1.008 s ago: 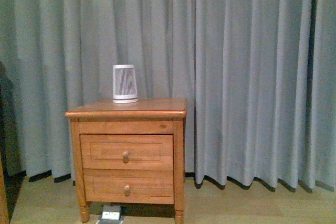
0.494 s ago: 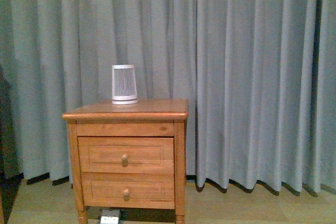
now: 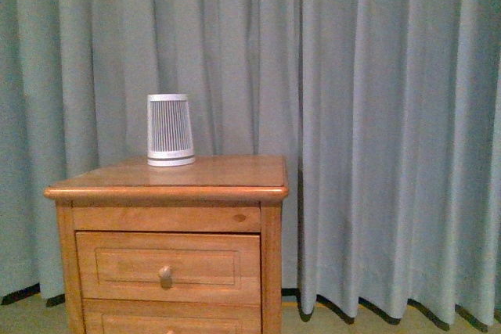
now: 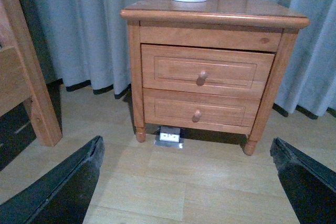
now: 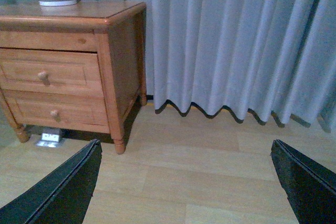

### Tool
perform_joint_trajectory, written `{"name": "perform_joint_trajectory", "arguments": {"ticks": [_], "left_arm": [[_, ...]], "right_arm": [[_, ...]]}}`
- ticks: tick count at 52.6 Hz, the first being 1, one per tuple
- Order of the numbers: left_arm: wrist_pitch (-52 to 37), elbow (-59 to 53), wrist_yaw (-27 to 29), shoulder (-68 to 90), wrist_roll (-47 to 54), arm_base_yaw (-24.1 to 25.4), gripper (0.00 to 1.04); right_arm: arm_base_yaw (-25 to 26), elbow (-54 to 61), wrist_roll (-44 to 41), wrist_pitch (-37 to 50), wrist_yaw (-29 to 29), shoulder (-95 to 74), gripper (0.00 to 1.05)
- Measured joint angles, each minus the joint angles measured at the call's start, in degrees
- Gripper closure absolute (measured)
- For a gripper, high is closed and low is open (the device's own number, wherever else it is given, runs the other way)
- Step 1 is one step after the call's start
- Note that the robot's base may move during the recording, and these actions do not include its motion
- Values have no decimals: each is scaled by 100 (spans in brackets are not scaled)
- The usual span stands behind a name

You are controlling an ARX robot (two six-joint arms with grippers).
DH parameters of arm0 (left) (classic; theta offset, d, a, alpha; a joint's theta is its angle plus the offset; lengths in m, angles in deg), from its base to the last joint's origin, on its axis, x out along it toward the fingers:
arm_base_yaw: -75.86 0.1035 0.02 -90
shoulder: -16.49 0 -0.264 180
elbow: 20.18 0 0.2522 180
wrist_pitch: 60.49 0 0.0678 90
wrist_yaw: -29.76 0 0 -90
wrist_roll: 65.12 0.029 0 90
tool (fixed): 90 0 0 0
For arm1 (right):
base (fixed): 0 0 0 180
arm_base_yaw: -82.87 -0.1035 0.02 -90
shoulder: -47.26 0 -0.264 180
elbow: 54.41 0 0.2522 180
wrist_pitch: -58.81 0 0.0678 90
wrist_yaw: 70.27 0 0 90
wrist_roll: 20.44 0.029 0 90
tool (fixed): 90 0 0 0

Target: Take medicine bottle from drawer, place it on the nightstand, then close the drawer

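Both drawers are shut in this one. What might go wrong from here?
The drawer and the lower drawer look alike, each with one knob; the robot may pull the wrong one. The white slatted device stands on the nightstand; a bottle set near it may knock it. The medicine bottle is not in view, so its place is unknown.

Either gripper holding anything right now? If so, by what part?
Nothing is held. The left gripper and right gripper are both open and empty, apart from the nightstand. The drawer is shut.
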Motion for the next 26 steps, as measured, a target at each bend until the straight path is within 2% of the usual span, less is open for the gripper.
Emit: {"name": "perform_joint_trajectory", "arguments": {"ticks": [26], "left_arm": [[0,0,-2,0,2,0,7]], "right_arm": [[0,0,2,0,0,0,7]]}}
